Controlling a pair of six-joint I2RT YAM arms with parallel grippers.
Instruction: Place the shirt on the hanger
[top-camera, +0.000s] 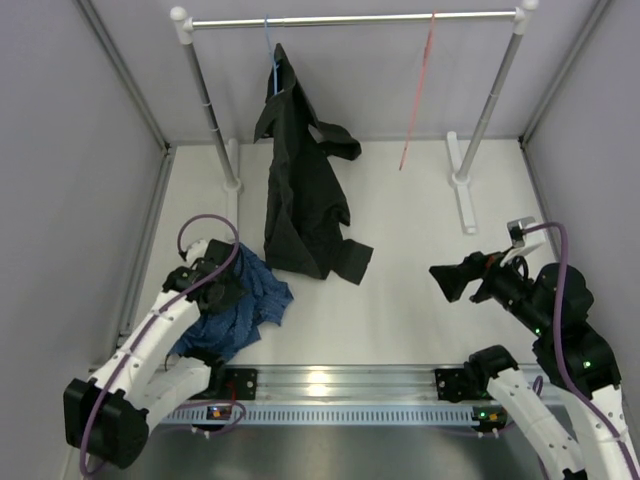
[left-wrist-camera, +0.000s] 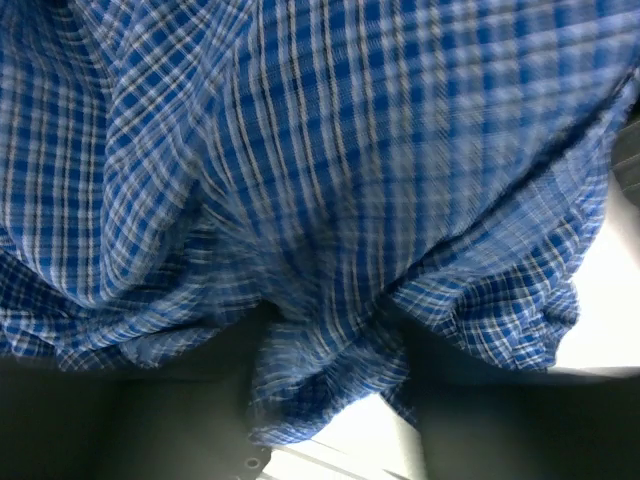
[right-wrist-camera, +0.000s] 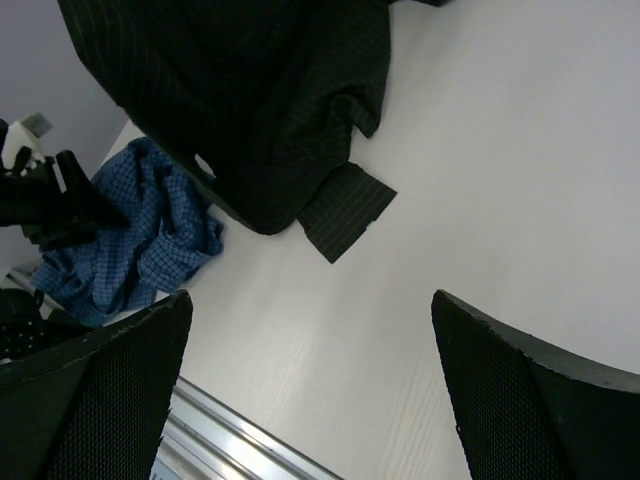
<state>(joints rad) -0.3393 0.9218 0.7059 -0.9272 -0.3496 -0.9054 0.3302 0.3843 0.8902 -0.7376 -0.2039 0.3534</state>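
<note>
The blue checked shirt (top-camera: 245, 305) lies crumpled on the table at the left; it also shows in the right wrist view (right-wrist-camera: 140, 245). My left gripper (top-camera: 222, 285) sits on its top, and in the left wrist view the shirt (left-wrist-camera: 330, 150) fills the frame with a bunch of fabric pinched between the gripper's (left-wrist-camera: 335, 370) dark fingers. The pink-red hanger (top-camera: 418, 95) hangs from the rail (top-camera: 350, 18) at the back right, empty. My right gripper (top-camera: 447, 282) is open and empty above the table at the right, jaws wide apart (right-wrist-camera: 310, 330).
A black shirt (top-camera: 300, 200) hangs on a thin blue hanger (top-camera: 270, 60) from the rail's left part and trails onto the table (right-wrist-camera: 250, 100). Rack posts and feet (top-camera: 463, 190) stand at the back. A metal rail (top-camera: 340, 385) runs along the near edge.
</note>
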